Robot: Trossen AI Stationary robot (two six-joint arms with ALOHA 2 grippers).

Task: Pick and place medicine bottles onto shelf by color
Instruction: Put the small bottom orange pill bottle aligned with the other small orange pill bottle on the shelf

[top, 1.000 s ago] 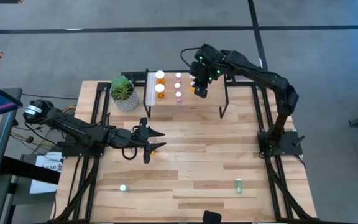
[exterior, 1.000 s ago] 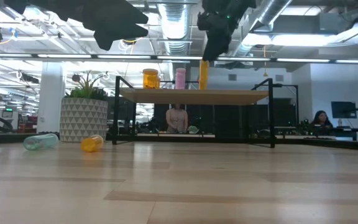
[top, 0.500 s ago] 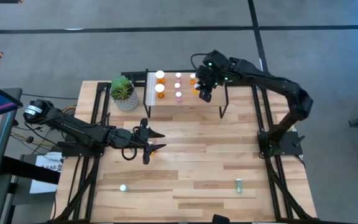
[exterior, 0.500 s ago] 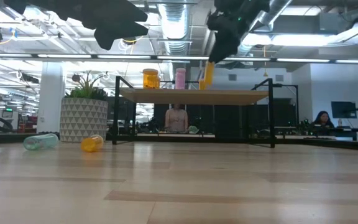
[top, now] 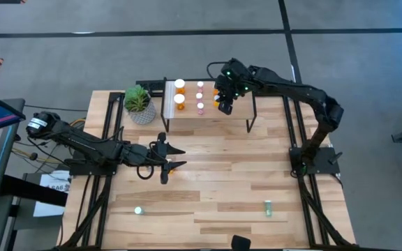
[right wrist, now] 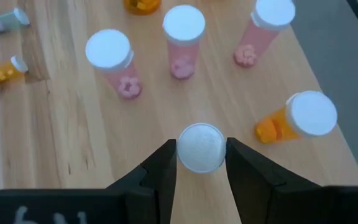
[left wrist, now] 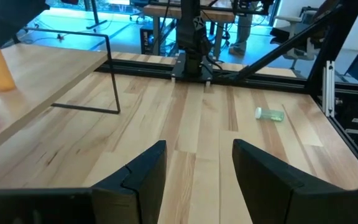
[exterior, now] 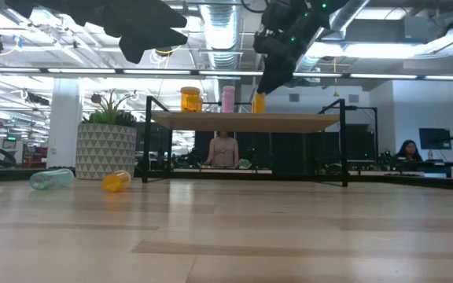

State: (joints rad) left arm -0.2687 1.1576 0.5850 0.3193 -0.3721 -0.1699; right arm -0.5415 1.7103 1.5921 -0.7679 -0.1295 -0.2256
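The shelf stands at the table's far side. On it stand two larger orange bottles, three pink ones and a small orange one. My right gripper hangs over the shelf's right part, shut on a small orange bottle; the wrist view shows only its white cap. My left gripper hovers open over the table's middle left, with nothing between its fingers. An orange bottle and a teal bottle lie on their sides on the table. My right gripper pinches the bottle's white cap between its two fingers, one on each side. The fingers come from above, slanting down. The bottle is upright below them, over the shelf top; I cannot tell whether its base touches the wood.
A potted plant stands left of the shelf. Another teal bottle lies near the table's front right. The plank table between the shelf and the near edge is otherwise bare.
My right gripper has come down toward the shelf with the orange bottle. The bottle was tipped half a second ago and is upright now, lower than before.
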